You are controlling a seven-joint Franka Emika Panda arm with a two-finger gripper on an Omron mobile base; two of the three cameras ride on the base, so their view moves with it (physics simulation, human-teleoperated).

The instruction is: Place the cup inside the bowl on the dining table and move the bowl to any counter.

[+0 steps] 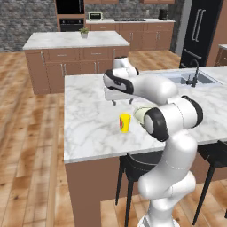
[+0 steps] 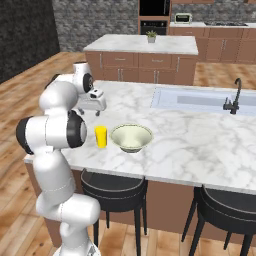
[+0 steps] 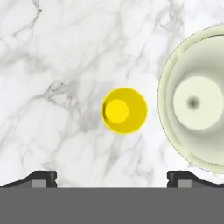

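The yellow cup (image 1: 125,123) (image 2: 101,136) stands upright on the marble dining table (image 1: 88,128) (image 2: 190,145), close to its front edge. The cream bowl (image 2: 131,137) sits just beside the cup, apart from it; in the left base view the arm's elbow covers most of the bowl (image 1: 140,113). My gripper (image 1: 122,102) (image 2: 97,112) hangs above the table, pointing down, a little behind the cup. In the hand view the cup (image 3: 124,110) lies between and ahead of the wide-apart fingertips (image 3: 43,177), with the bowl (image 3: 197,103) to its right. The gripper (image 3: 113,177) is open and holds nothing.
An inset sink (image 2: 200,100) with a black faucet (image 2: 235,97) lies farther along the table. Black stools (image 2: 112,185) (image 1: 137,162) stand under its front edge. The island counter (image 1: 66,40) (image 2: 130,44) stands behind across wooden floor, with a small potted plant (image 1: 84,32) on it.
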